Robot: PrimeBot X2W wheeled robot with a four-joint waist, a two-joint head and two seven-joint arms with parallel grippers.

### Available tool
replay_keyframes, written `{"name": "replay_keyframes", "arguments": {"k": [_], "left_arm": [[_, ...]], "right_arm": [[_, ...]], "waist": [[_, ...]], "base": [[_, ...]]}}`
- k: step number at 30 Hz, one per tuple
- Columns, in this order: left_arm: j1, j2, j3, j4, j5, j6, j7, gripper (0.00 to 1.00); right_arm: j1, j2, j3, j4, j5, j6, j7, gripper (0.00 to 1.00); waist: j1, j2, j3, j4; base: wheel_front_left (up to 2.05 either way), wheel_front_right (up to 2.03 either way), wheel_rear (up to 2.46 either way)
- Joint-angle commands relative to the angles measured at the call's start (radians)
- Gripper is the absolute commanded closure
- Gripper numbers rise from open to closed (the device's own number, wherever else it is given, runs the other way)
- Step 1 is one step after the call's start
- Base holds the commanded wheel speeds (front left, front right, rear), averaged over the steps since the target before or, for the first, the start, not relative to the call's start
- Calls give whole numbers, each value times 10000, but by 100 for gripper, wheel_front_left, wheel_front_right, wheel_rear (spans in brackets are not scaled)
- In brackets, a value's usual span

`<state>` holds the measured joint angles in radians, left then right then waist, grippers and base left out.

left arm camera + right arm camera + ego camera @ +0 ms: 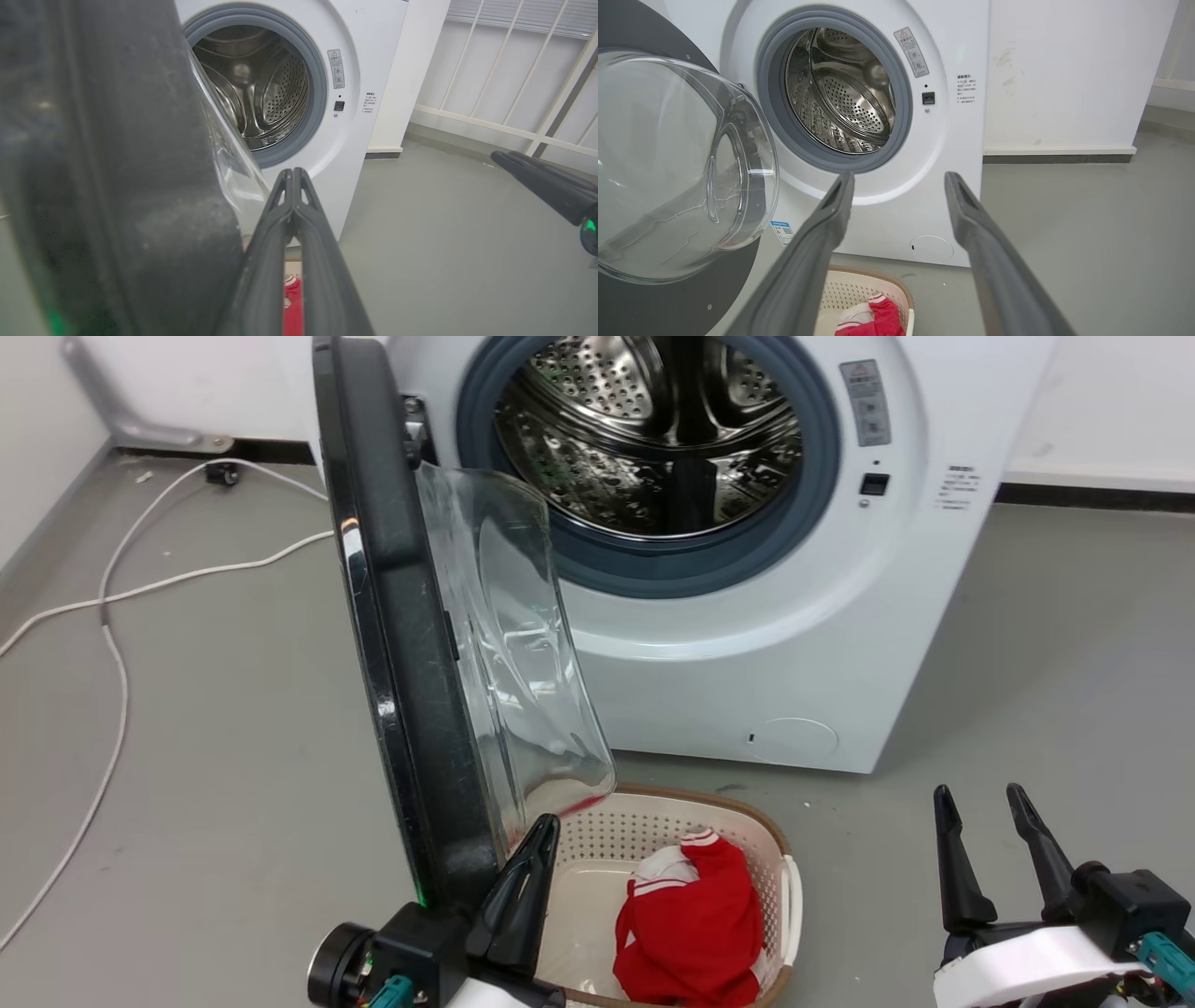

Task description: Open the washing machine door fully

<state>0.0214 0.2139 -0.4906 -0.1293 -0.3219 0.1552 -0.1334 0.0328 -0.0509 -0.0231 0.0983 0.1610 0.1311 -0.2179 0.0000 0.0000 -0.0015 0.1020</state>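
Down low, the left end effector (540, 835) has its fingers pressed together on nothing, just beside the inner face of the washing machine door (401, 663), under its glass bowl (513, 644); contact I cannot tell. The right end effector (991, 821) is spread wide, well apart over the floor (187, 709). The door stands roughly square to the washing machine (794, 644), above a cream basket (789, 887) holding red cloth (695, 933).

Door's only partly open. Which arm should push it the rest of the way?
Left. The left gripper, shut, sits right beside the inner face of the washing machine door, below its glass bowl. The right gripper hangs open over the floor, apart from the door.
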Motion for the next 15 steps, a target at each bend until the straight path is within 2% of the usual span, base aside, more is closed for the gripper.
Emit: {"name": "replay_keyframes", "arguments": {"k": [1, 9, 15], "left_arm": [[150, 126, 142, -24, -60, 129, 27, 100], [653, 388, 407, -445, -69, 512, 149, 100], [812, 697, 950, -519, -223, 792, 97, 100]], "right_arm": [[110, 15, 0, -29, 92, -5, 39, 0], [157, 15, -81, -90, 83, -7, 32, 0], [79, 14, -125, -136, 79, -7, 1, 0]], "waist": [[0, 0, -16, 231], [0, 0, 8, 1222], [0, 0, 157, 1822]], "base": [[0, 0, 0], [0, 0, 0], [0, 0, 0]]}}
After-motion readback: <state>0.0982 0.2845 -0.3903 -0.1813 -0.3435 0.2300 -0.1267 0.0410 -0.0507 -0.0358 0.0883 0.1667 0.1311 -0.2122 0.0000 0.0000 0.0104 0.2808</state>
